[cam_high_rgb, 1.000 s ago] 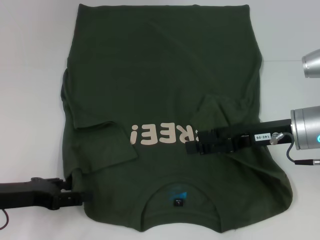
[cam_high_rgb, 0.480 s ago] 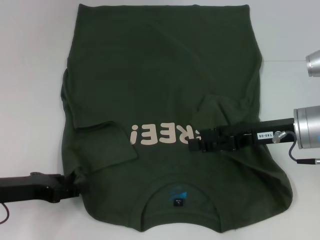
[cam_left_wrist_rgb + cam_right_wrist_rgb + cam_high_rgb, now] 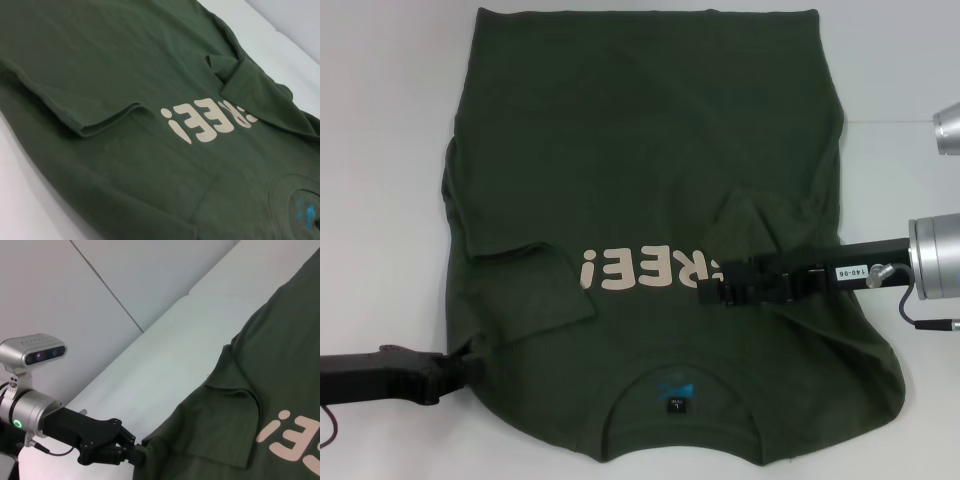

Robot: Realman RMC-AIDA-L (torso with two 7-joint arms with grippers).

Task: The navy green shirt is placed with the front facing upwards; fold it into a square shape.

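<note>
White table (image 3: 380, 150) holds my soft, floppy dark green cotton shirt (image 3: 640, 150); left gripper (image 3: 470, 360) pinches its shoulder edge, right gripper (image 3: 705, 285) hovers open above the folded sleeve.

I can't read the neck label (image 3: 673, 405); right gripper (image 3: 708, 289) covers the print's (image 3: 635, 270) first letters; fingers unclear.

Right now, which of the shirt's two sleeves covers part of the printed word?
The sleeve folded in on the robot's right, under the right gripper, hides the lettering's start. The left sleeve stops short beside the exclamation mark.
</note>
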